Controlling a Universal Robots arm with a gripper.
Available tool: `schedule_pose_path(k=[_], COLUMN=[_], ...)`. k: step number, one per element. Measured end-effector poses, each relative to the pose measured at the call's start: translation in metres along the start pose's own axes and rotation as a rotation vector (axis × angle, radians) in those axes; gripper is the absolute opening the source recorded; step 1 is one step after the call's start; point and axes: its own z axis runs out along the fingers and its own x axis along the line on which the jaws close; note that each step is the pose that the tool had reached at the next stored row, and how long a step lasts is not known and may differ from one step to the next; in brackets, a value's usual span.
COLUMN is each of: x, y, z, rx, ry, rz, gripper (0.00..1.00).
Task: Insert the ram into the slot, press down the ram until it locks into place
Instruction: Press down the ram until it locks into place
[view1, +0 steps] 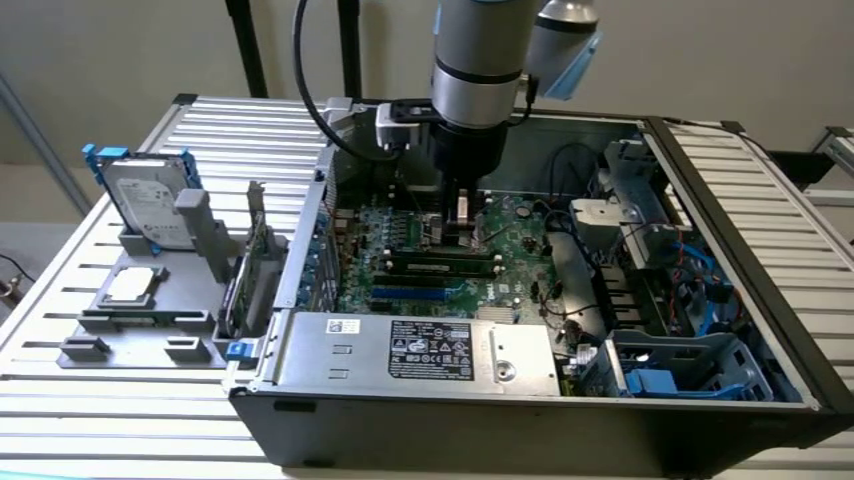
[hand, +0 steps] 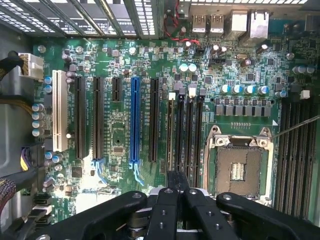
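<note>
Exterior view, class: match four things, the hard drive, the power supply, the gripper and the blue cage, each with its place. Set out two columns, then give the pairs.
Things
1. hard drive
2. power supply
3. gripper
4. blue cage

Places
A. over the motherboard
B. upright on the grey fixture, outside the case
C. inside the case, along its near wall
D. inside the case, in the near corner at the exterior view's right

Pairs: 1-B, 2-C, 3-A, 4-D
</note>
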Motion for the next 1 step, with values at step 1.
schedule_pose_path(k=[1], x=[0.0], y=[0.0], z=[0.0], rx=[0.0], ry=[0.0], rz=[0.0], gripper=[0.1])
